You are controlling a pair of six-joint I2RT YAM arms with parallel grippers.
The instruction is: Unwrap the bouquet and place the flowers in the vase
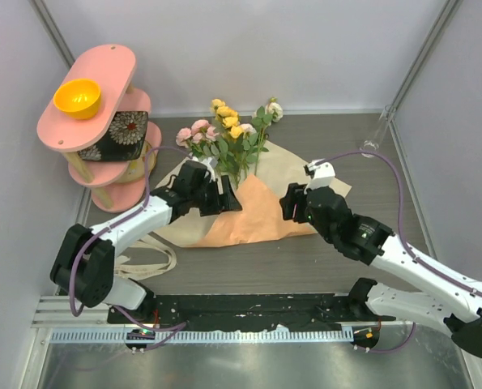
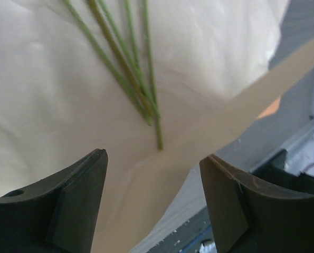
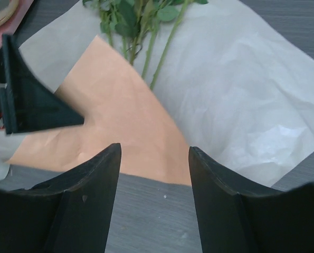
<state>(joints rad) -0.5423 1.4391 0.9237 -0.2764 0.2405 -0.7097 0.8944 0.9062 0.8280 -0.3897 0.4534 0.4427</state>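
The flowers (image 1: 228, 130) are lying on the partly folded kraft paper (image 1: 261, 215). The left claw (image 1: 227, 197) and right claw (image 1: 287, 203) are hovering above it, both standing open and gripping nothing.

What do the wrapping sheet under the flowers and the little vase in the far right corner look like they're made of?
Wrapping sheet: looks like matte paper, pale on one face and orange-tan on the other, with soft creases and a folded-over flap. Vase: probably clear glass, since you can see straight through it and it glints; clear plastic can't be ruled out.
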